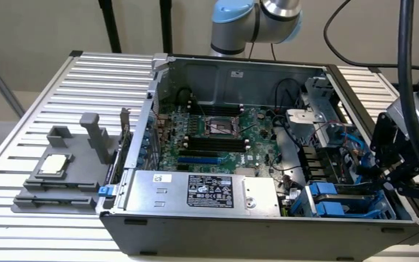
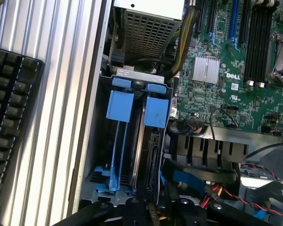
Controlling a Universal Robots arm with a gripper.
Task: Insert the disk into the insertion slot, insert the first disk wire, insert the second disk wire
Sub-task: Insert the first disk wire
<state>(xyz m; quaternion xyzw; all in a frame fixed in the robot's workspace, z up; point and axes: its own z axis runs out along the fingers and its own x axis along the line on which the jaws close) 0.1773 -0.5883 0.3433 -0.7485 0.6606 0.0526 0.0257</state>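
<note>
**A:** What is closest, at the front of the computer case [image 1: 268,232]?

**B:** In the exterior view the silver power supply [image 1: 202,191] lies along the front wall. The insertion slot [image 1: 331,203], a grey cage with blue tabs, sits in the front corner toward that view's right.

**A:** And the claw?

**B:** The claw [image 1: 378,173] hangs just above the cage, near the case's side wall. In the wrist view it [image 2: 153,212] shows as black links at the cage's open end. I cannot tell whether it is wide or narrow, and nothing is visibly held.

**A:** Where is the disk?

**B:** In the wrist view the disk [image 2: 151,155] stands on edge inside the insertion slot [image 2: 132,74], in the bay on the motherboard side. Its dark connector edge faces the claw. The bay beside it holds bare blue rails. A blue flat cable [image 2: 186,179] lies just beside the disk's end; whether it is plugged in, I cannot tell.

**A:** Farther back?

**B:** The green motherboard [image 1: 217,142] with its CPU socket [image 1: 220,125]. Outside the case, on the slatted desk [image 1: 35,234], a grey holder [image 1: 57,188] carries a processor chip [image 1: 53,164]. A black keyboard [image 2: 9,117] also lies on the desk. Farthest back, the arm's blue-capped joint [image 1: 257,19] rises behind the case.
</note>
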